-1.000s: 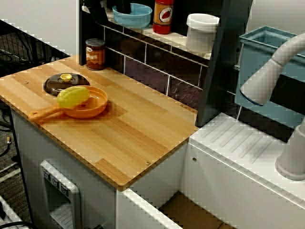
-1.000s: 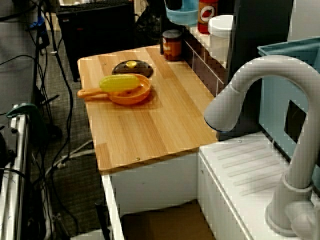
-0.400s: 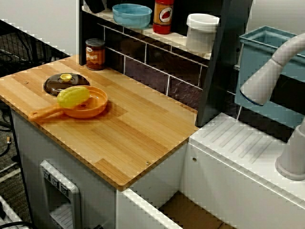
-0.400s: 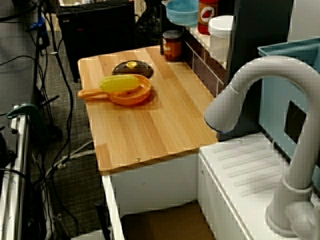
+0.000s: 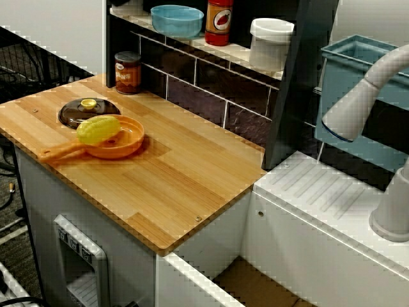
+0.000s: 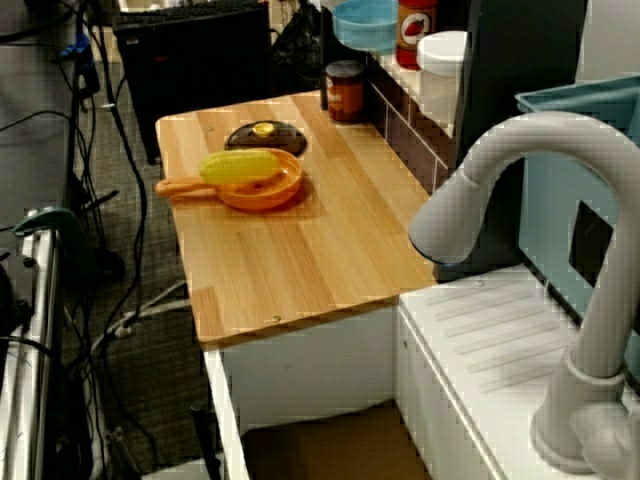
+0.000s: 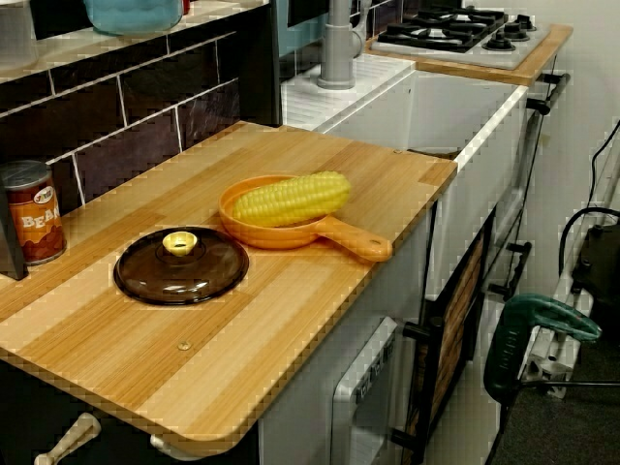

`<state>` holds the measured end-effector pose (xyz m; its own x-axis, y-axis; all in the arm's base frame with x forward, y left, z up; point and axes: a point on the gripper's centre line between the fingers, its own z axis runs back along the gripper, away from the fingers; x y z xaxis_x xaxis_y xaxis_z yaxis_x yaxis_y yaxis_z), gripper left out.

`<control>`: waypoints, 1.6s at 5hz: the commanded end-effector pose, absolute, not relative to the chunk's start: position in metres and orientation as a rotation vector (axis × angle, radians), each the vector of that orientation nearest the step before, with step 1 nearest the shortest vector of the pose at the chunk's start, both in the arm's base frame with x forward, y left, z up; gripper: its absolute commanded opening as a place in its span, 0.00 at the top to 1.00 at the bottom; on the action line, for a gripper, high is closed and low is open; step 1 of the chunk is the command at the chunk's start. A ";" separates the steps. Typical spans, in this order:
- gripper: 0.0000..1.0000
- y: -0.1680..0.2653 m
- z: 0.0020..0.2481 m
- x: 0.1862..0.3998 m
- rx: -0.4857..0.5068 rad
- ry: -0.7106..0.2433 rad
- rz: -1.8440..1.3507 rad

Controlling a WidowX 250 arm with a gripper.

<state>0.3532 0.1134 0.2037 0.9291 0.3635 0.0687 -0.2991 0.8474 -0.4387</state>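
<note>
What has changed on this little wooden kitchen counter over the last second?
The dark robot gripper that hung over the light blue bowl on the shelf drew away towards the left of the picture and is now out of sight. It took hold of nothing. The bowl, the yellow corn cob in the orange pan, the brown glass lid and the red can stayed put.

Yellow corn [image 5: 98, 130], orange pan [image 5: 131, 136], dark brown lid [image 5: 75, 115], blue bowl [image 5: 176, 22]
</note>
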 end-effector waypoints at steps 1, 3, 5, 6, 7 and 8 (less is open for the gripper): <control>0.00 0.095 0.194 0.341 -0.321 -0.223 0.301; 0.00 0.077 0.168 0.330 -0.237 -0.210 0.247; 0.00 0.079 0.146 0.325 -0.147 -0.186 0.166; 0.00 0.076 0.133 0.318 -0.092 -0.201 0.104; 0.00 0.072 0.124 0.313 -0.061 -0.178 0.070; 0.00 0.077 0.115 0.307 -0.032 -0.142 0.041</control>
